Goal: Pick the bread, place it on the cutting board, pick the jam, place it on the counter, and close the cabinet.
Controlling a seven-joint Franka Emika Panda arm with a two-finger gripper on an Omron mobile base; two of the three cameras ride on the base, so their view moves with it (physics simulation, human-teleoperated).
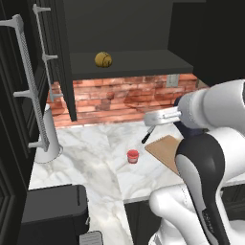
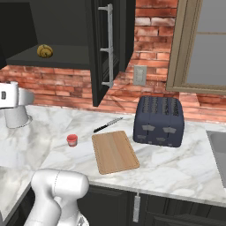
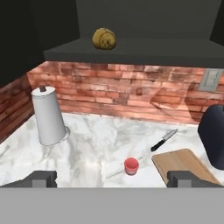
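Note:
The bread point(image 1: 103, 59) point(image 2: 44, 51) point(image 3: 104, 39), a golden-brown bun, lies on the shelf of the open black cabinet point(image 1: 134, 28) point(image 2: 99, 53). Both cabinet doors stand swung out. The jam point(image 1: 132, 156) point(image 2: 72, 140) point(image 3: 131, 166), a small red jar, stands upright on the marble counter point(image 1: 91, 148) point(image 2: 176, 165) left of the cutting board point(image 1: 165, 149) point(image 2: 114, 151) point(image 3: 181, 164), which is bare. My gripper point(image 3: 114, 179) is open with nothing between its fingers. It hovers above the counter's front, about level with and in front of the bread, facing the back wall.
A black-handled knife point(image 1: 147, 135) point(image 2: 108, 125) point(image 3: 164, 140) lies behind the board. A dark toaster point(image 2: 159, 121) point(image 3: 214, 135) stands right of the board. A white canister point(image 1: 48, 139) point(image 2: 16, 117) point(image 3: 49, 116) sits at the back left. A sink point(image 2: 218, 145) is far right.

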